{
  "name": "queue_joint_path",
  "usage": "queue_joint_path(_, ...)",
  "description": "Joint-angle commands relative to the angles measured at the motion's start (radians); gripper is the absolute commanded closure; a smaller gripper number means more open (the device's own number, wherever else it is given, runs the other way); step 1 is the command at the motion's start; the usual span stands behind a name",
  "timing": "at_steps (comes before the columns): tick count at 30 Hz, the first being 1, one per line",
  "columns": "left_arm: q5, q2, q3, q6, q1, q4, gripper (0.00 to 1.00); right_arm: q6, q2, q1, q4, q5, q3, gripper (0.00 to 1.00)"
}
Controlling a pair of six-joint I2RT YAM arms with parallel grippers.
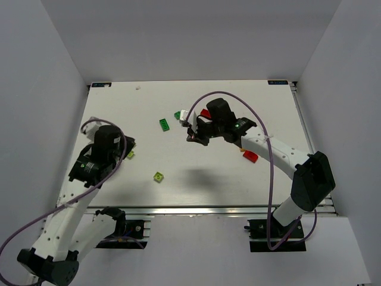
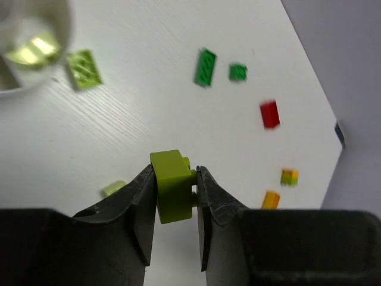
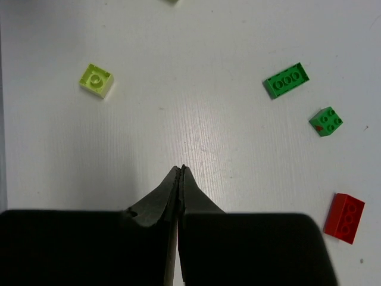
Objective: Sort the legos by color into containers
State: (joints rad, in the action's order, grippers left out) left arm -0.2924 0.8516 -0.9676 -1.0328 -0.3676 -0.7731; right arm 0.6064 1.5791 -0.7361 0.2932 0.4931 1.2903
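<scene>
Glossy plastic legos (image 3: 286,80); table (image 3: 196,53) seemingly matt, wood-grained.

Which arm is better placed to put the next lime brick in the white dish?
Left: left claw grips a lime brick, the dish in its view; right claw is shut, empty.

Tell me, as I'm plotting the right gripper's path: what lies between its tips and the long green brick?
Nothing: in the right wrist view, only bare table separates the shut right gripper from the long green brick.
</scene>
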Motion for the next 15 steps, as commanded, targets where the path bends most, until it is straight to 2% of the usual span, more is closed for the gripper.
queue_joint_path(1,-0.324,-0.029,-0.065,-0.174,0.010,-0.288,1.00,-0.065,-0.008,0.007,-0.005,0.012,0.009,1.00)
queue_joint_path(6,-0.484,0.039,-0.140,-0.358,0.028,-0.512,1.00,-0.089,-0.011,0.007,-0.019,0.012,0.004,1.00)
queue_joint_path(9,-0.516,0.089,-0.180,-0.406,0.070,-0.543,1.00,-0.091,-0.013,0.009,-0.019,0.010,0.004,1.00)
queue_joint_path(11,-0.498,0.121,-0.190,-0.365,0.123,-0.504,1.00,-0.094,-0.014,0.009,-0.020,0.010,0.003,1.00)
queue_joint_path(14,-0.342,0.164,-0.175,-0.209,0.328,-0.416,1.00,-0.097,-0.019,0.009,-0.017,0.010,0.003,1.00)
queue_joint_path(15,-0.312,0.174,-0.175,-0.184,0.361,-0.396,1.00,-0.097,-0.021,0.009,-0.017,0.009,0.004,1.00)
